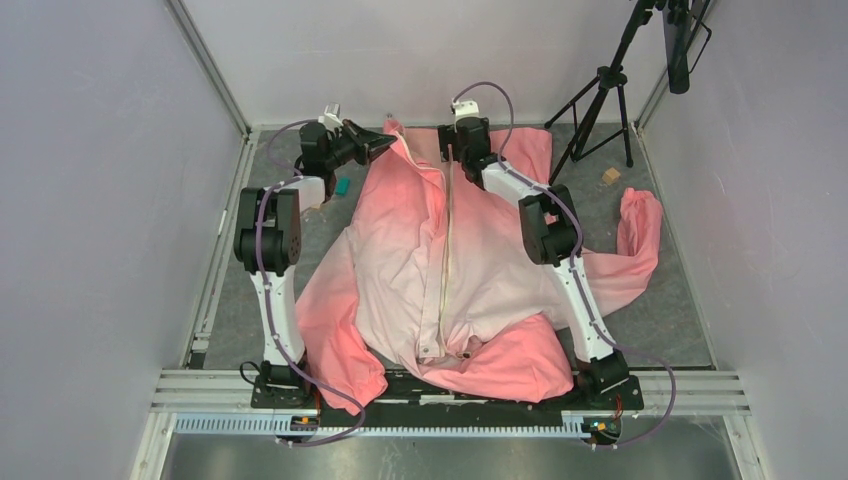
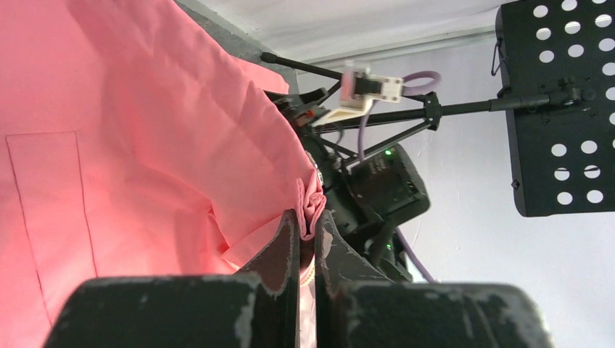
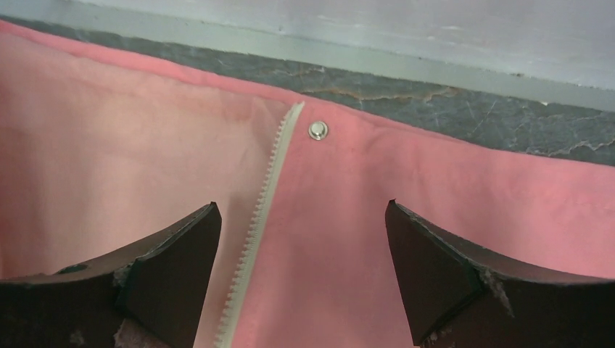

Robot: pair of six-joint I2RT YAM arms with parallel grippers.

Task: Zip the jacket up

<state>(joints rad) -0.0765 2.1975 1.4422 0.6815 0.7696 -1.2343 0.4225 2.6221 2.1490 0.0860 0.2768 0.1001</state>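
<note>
One jacket (image 1: 400,260): left gripper (image 2: 307,219) clamps it, right gripper (image 3: 302,206) gapes.

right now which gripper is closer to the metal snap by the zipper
Right. The right gripper hangs open right by the snap, straddling the zipper; the left gripper is off to its left, shut on the jacket edge.

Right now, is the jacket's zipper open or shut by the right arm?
Open there: the zipper shows one bare, unmeshed row of teeth between the spread fingers. Farther along, cannot tell.
</note>
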